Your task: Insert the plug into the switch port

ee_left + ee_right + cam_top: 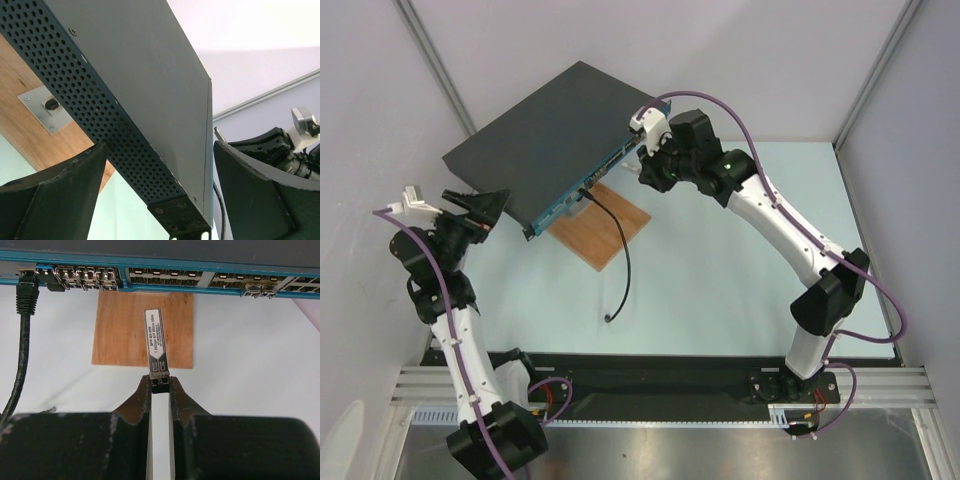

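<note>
— Teal-fronted switch (pixel 555 125) on the table (pixel 720 300): where is the plug (pixel 156 342)?
— Clamped by its rear end in the right gripper (pixel 160 385), pointing straight ahead at the ports (pixel 165 275). Its tip stands short of the teal face, in no port.
— What lies beneath it?
— Wooden board (pixel 120 330), under the plug and just ahead of the fingers, running in below the switch's front edge.
— Anything plugged in?
— Black cable (pixel 22 340), ahead and to the left of the right gripper, seated in a port near that end of the row.
— And the left gripper (pixel 160 150)?
— Spread wide, holding nothing. The switch's corner sits ahead, between its fingers. Whether they touch it cannot be told.
</note>
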You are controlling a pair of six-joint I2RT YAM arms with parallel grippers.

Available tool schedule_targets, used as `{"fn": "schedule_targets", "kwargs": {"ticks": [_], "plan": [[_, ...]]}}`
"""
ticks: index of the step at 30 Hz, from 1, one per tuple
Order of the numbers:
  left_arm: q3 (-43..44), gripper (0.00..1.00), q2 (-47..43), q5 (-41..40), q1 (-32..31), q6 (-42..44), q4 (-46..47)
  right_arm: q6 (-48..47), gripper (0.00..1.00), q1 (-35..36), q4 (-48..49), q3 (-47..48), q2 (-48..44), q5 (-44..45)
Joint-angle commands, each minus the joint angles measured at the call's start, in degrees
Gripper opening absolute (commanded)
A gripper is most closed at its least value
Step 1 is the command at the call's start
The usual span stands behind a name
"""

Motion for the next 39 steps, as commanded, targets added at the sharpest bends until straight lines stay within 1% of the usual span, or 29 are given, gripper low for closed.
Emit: {"fn": "schedule_targets", "kwargs": {"ticks": [1,3,6,10,12,13,14,15,17,21,23,24,25,26,27,28,31,35,37,38,39], "plan": [[-1.6,0.91,1.4,4.5,-0.1,-3.4,4.6,3.5,0.0,-0.2,0.2,3.2,0.7,0.4],[-2.3,0.9,1.4,4.9,-0.1,-4.1,6.3,4.8,0.0,-0.4,0.5,3.9,1.0,0.6],[-3.0,0.88,1.7,4.9,0.1,-4.3,6.9,2.5,0.0,0.8,-0.3,5.6,1.5,3.4],[-2.1,0.87,1.5,5.3,1.2,-4.3,6.7,1.9,0.0,1.8,-0.4,6.0,1.7,4.2],[-0.9,0.88,1.5,5.0,1.4,-2.2,3.7,1.9,0.0,1.9,-0.4,6.0,1.6,4.1],[0.8,0.87,1.5,3.4,1.4,1.4,1.5,1.9,0.0,1.9,-0.4,6.0,1.8,4.1],[1.8,0.88,2.0,2.1,1.5,3.6,-5.5,1.9,0.0,1.9,-0.4,6.1,1.8,4.1],[3.5,0.88,2.2,0.9,1.4,6.8,-8.0,1.9,0.0,1.9,-0.4,6.3,1.9,4.2],[4.0,0.88,2.8,-0.7,1.4,8.4,-12.2,1.9,0.0,1.9,-0.4,6.8,2.3,4.3],[4.6,0.88,2.6,-1.4,1.5,9.0,-13.5,1.8,0.0,2.0,-0.5,7.5,2.6,4.6],[4.1,0.88,2.5,-0.5,1.5,7.6,-11.4,1.9,0.0,2.0,-0.4,7.5,2.7,4.4],[2.5,0.88,2.5,0.0,1.4,4.5,-9.6,2.0,0.0,2.0,-0.4,7.6,2.9,4.2],[1.3,0.87,2.5,0.4,1.4,2.5,-5.2,2.1,0.0,1.9,-0.4,7.7,3.1,4.1],[0.3,0.87,2.7,0.8,1.4,0.7,-3.1,2.2,0.0,1.9,-0.5,7.9,3.2,4.1],[-1.7,0.86,2.9,1.7,1.4,-3.2,0.0,2.2,0.0,2.2,-0.6,8.2,3.6,4.1],[-2.6,0.86,3.5,2.2,1.4,-4.8,4.5,2.2,0.0,2.3,-0.5,8.3,3.6,4.2],[-3.4,0.85,4.7,2.5,1.0,-7.1,9.7,1.9,0.0,2.9,-0.4,8.0,3.8,5.6],[-3.7,0.83,5.2,2.1,-0.6,-9.1,14.1,2.2,0.0,3.3,-0.4,8.1,4.6,6.9],[-3.9,0.8,5.1,2.0,-1.3,-9.3,15.2,2.2,0.0,3.5,-0.4,8.7,5.0,7.5],[-4.0,0.76,4.9,1.9,-1.6,-9.1,15.3,2.4,0.0,3.8,-0.4,9.1,5.1,8.0],[-4.3,0.7,4.8,1.7,-1.8,-9.0,15.2,2.5,0.0,4.0,-0.2,9.2,5.3,8.3]]}}
